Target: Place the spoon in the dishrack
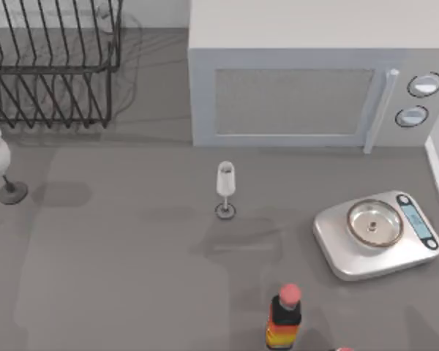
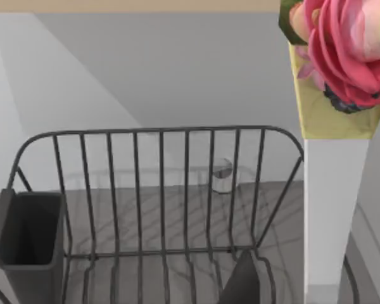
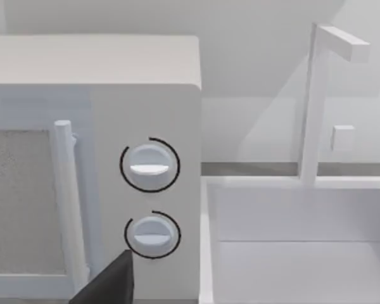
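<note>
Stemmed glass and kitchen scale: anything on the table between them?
Nothing: in the top view, bare grey table runs from the stemmed glass to the kitchen scale.

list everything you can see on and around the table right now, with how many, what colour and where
dishrack: one, black wire, far left corner of the table; a dark cup compartment hangs on one side.
microwave: one, grey-white, at the back, centre to right, two round dials.
stemmed glass: one, clear, upright, mid-table in front of the microwave.
kitchen scale: one, silver with a round plate, right side.
bottle: one, black, red and yellow with a pink cap, near front edge.
white stemmed object: one, left edge, on a grey foot.
flower bouquet: one, pink in yellow wrapping, on a white post, seen in the left wrist view.
sink with faucet: one, white, beside the microwave in the right wrist view.
left gripper's fingertip: dark, above the dishrack.
right gripper's fingertip: dark, facing the microwave dials.
</note>
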Controlling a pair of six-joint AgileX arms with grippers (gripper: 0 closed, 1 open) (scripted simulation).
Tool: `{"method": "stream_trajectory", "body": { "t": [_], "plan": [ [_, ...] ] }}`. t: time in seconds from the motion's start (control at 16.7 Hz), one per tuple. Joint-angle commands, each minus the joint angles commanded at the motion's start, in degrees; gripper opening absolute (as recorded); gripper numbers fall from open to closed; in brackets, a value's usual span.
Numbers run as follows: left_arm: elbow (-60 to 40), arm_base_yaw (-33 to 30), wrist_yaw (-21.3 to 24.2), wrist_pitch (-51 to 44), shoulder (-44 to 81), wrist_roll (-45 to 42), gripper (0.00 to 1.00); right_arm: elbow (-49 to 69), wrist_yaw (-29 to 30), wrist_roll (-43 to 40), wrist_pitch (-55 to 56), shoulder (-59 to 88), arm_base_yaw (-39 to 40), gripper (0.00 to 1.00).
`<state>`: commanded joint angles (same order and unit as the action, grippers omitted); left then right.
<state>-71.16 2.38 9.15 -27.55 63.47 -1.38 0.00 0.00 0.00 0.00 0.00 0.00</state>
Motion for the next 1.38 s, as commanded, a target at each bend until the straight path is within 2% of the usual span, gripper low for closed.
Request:
{"method": "stream_trajectory", "body": {
  "t": [0.3,0.78,1.02,1.38],
  "plan": [
    [6.8,7.3,2.5,13.5,-11.4,0.6,0.0,0.0,0.0,0.0,0.0,0.0,0.0,1.0],
    [7.1,7.7,2.6,15.2,-11.6,0.5,0.0,0.0,0.0,0.0,0.0,0.0,0.0,1.0],
    [7.6,6.7,2.0,23.7,-3.4,0.6,0.0,0.0,0.0,0.0,0.0,0.0,0.0,1.0],
    [11.7,4.4,-0.3,49.9,18.3,0.4,0.0,0.0,0.0,0.0,0.0,0.0,0.0,1.0]
  ]
}}
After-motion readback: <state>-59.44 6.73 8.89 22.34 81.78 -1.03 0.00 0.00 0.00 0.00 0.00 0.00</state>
